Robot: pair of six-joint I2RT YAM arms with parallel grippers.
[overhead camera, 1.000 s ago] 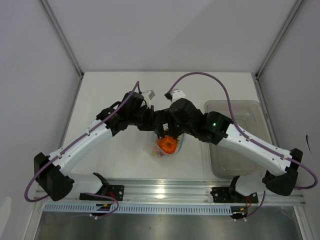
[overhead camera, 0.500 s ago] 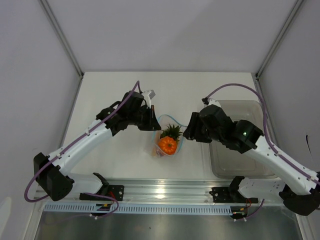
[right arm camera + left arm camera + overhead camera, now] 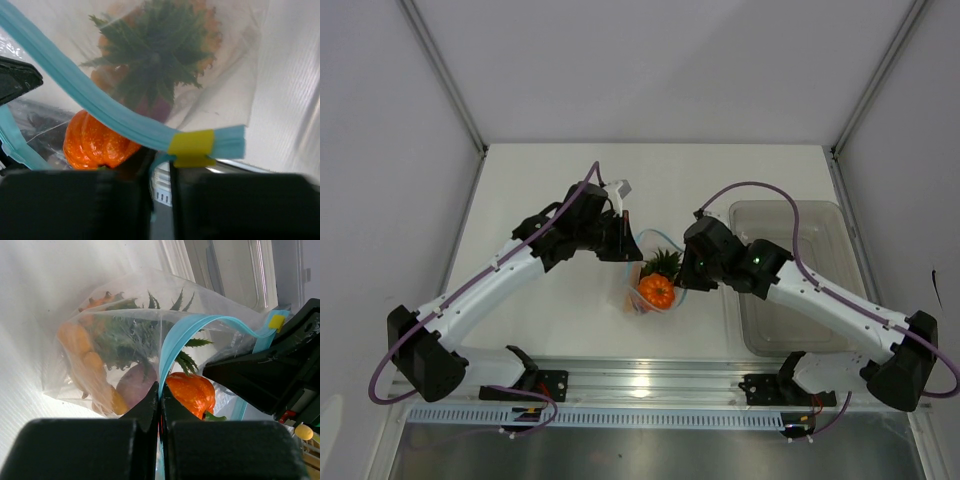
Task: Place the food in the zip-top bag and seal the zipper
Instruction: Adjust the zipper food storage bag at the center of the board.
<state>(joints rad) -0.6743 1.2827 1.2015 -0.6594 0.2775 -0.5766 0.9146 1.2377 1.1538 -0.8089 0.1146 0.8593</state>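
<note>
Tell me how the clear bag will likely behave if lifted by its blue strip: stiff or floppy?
Probably floppy: the zip-top bag is thin, crinkled film, and its zipper bends in a curve where the left gripper pinches it. Likely bottom-heavy, since the food sits low inside.

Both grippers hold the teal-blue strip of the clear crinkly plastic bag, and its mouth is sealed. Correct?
No: the top external view shows the clear plastic bag open, its teal-blue strip looping between the left gripper and right gripper.

I can read no text, label, brand or number in any of my views; the yellow tab (image 3: pixel 191 145) on the zipper (image 3: pixel 100 107), just above my right pincer (image 3: pixel 160 169), looks blank
</note>
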